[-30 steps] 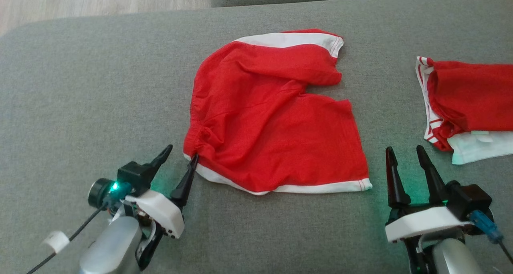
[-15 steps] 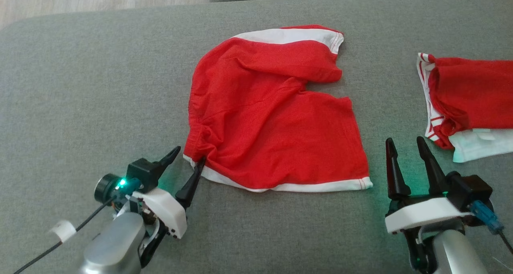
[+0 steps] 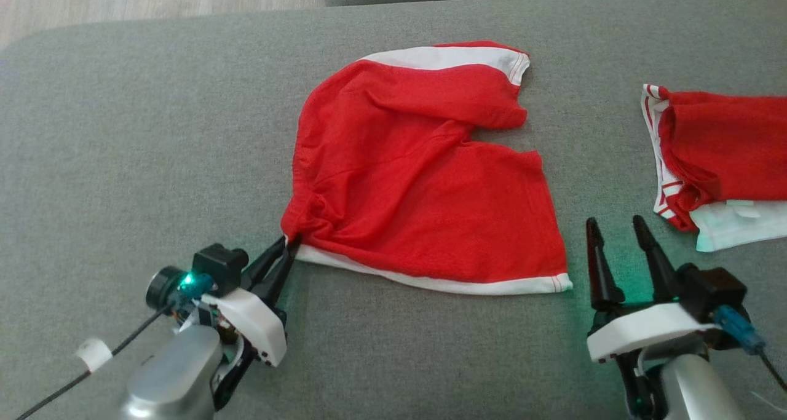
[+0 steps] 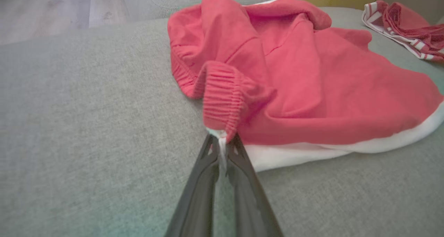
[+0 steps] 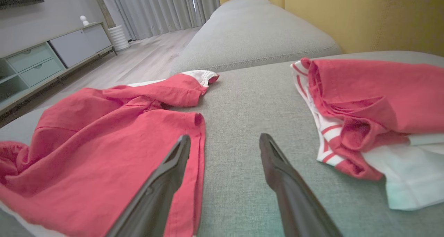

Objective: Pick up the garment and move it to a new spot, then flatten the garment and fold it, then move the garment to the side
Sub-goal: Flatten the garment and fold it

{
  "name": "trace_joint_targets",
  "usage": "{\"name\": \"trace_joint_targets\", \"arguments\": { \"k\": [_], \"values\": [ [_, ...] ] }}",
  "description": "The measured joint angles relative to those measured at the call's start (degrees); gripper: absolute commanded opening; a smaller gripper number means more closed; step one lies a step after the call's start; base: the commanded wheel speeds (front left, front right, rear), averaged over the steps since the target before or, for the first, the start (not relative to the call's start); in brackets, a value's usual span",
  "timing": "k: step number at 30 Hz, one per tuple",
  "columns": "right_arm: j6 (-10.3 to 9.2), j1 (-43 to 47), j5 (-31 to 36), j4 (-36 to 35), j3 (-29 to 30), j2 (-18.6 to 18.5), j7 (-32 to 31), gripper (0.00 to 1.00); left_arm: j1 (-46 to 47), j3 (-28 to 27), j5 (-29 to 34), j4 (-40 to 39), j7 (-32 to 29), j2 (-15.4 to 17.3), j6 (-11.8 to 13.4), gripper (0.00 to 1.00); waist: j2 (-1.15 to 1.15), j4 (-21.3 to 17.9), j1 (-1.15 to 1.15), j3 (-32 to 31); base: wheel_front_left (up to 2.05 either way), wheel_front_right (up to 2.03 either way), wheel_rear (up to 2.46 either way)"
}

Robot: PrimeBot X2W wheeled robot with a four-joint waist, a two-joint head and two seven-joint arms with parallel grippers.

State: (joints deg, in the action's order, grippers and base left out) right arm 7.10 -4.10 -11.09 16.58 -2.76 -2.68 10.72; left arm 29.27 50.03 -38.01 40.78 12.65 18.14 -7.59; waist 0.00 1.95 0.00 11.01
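Two garments lay on the grey cushion (image 3: 123,131). The red shorts (image 3: 418,180), trimmed in white, sprawled rumpled about the cushion's middle. My left gripper (image 3: 287,245) had its jaws pinched together on the shorts' near-left corner, where the gathered waistband meets the white hem. My right gripper (image 3: 615,223) stood with jaws wide, holding nothing, just beside the shorts' near-right corner. At the cushion's right edge sat another red piece (image 3: 725,143) with striped trim, over what may have been a pale cloth (image 3: 738,226).
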Motion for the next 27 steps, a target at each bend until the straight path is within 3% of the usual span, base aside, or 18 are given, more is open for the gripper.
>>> {"name": "trace_joint_targets", "arguments": {
  "k": [8,17,27],
  "values": [
    [0.0,1.16,1.26,0.62,-3.31,0.05,-3.01,1.0,0.66,-0.18,0.0,-0.34,1.11,0.43,0.03,0.0,0.0,0.13,0.0,-0.77,0.0,0.0,0.0],
    [0.0,3.73,4.15,4.15,-6.54,-0.16,-7.23,1.0,-0.82,-1.0,0.01,-2.29,1.55,-0.54,3.08,0.0,0.0,0.7,0.0,-2.13,0.0,0.0,0.0],
    [0.0,3.65,4.17,5.46,-7.67,-0.65,-9.32,1.0,-1.44,-1.27,0.02,-3.9,1.55,-0.69,4.07,0.0,0.0,1.58,0.0,-2.35,0.0,0.0,0.0]
  ]
}}
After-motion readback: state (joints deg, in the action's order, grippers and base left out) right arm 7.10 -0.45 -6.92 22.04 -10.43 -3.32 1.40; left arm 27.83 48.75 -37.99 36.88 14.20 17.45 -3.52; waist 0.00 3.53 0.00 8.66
